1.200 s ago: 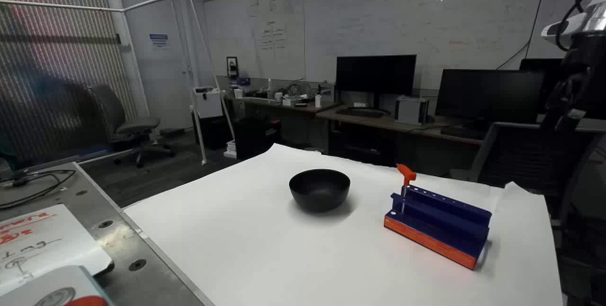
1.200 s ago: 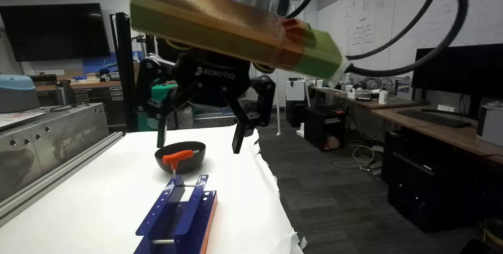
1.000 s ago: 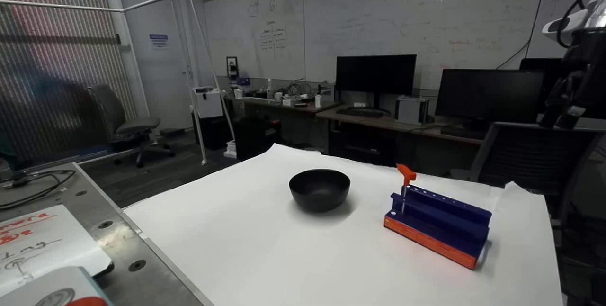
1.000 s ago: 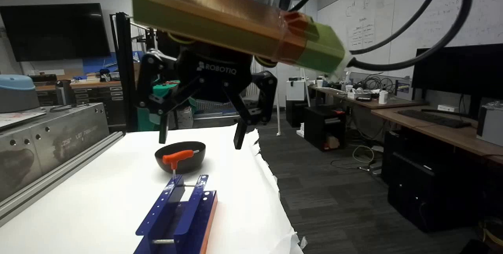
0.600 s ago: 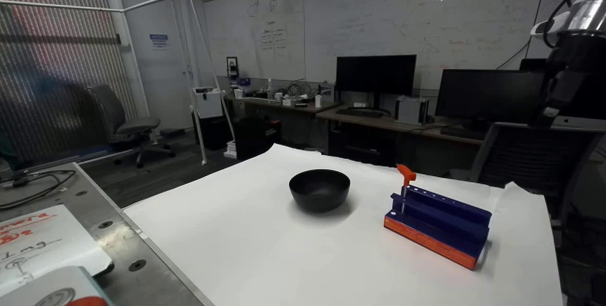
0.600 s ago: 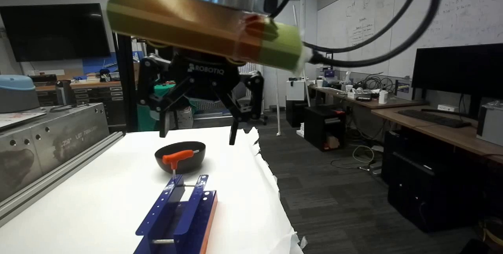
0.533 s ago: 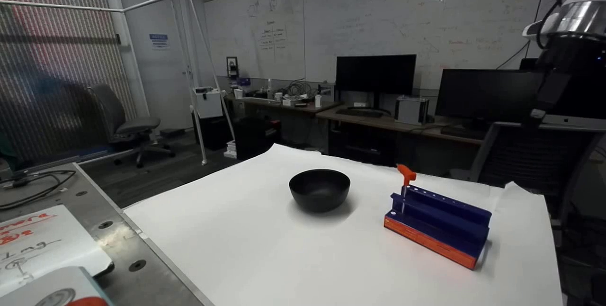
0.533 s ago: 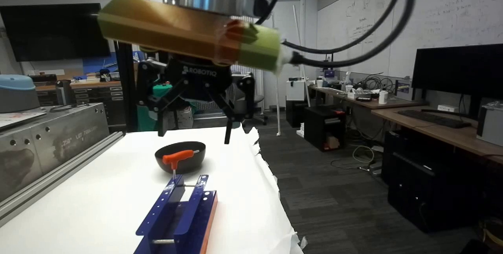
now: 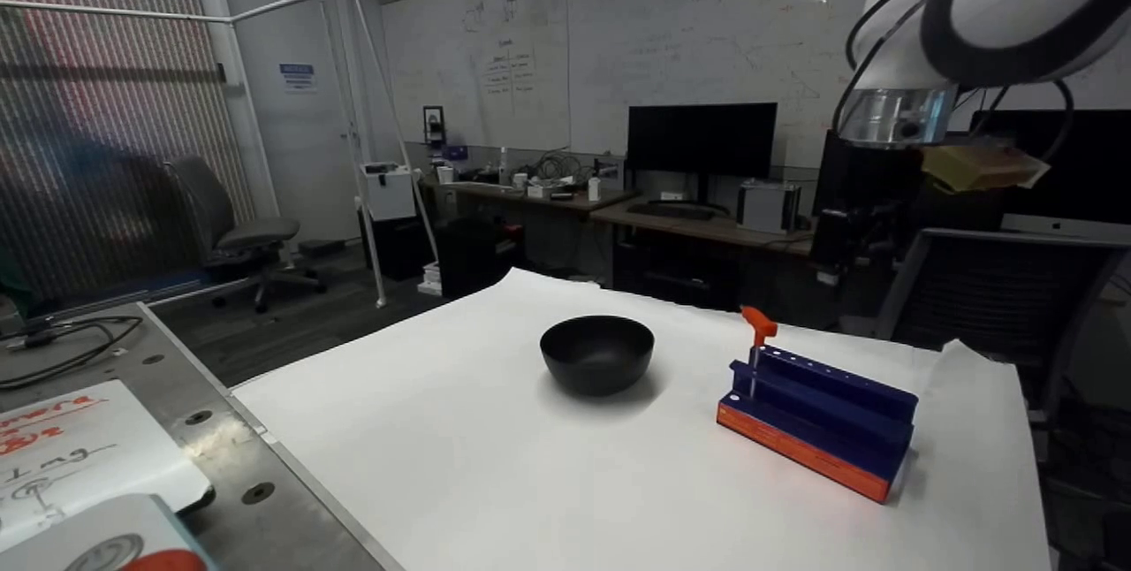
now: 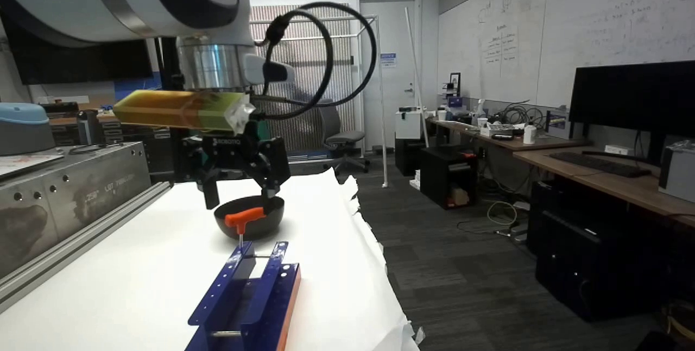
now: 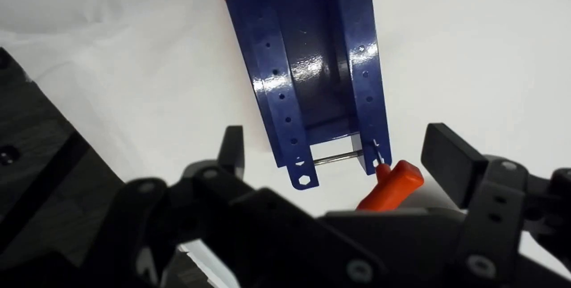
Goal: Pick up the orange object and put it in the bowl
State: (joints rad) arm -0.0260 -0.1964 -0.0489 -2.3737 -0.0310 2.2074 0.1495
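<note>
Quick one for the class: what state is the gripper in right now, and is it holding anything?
Gripper: open, holding nothing; the orange tool stands in the blue rack.

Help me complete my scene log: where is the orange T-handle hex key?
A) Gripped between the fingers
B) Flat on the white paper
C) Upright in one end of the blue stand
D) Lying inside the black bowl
C: in both exterior views the orange T-handle hex key stands shaft-down in one end of the blue stand, and in the wrist view the fingers are spread apart.
</note>
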